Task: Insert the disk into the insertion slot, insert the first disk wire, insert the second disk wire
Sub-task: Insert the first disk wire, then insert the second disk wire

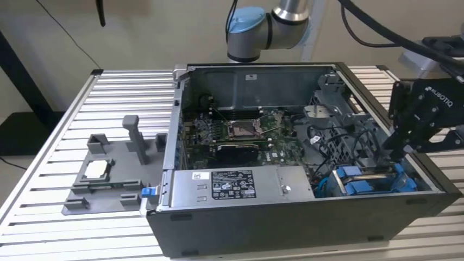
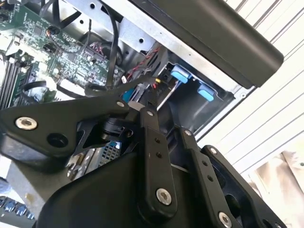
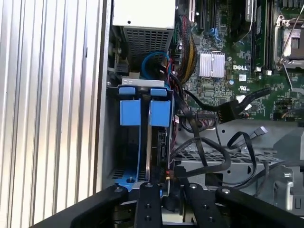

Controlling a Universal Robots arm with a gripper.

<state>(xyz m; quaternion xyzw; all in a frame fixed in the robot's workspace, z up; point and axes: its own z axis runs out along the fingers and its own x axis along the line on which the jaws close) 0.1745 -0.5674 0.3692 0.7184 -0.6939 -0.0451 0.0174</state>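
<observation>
The gripper [image 3: 167, 186] reaches down inside the open computer case [image 1: 290, 231]. Its fingers [image 2: 151, 137] are drawn close together on what looks like the black plug of a disk wire [image 3: 169, 176], which has red and yellow leads at its back. Directly ahead of the fingertips the disk [image 3: 159, 113] stands on edge, already seated in the grey sheet-metal insertion slot [image 3: 111, 142]. Only its thin silver side and bright blue frame tabs show; the label face is hidden. The plug sits at the disk's end nearest the gripper. Beyond the slot lies the silver power supply box [image 3: 142, 14], and farther off to one side is the green motherboard [image 3: 237, 47].
</observation>
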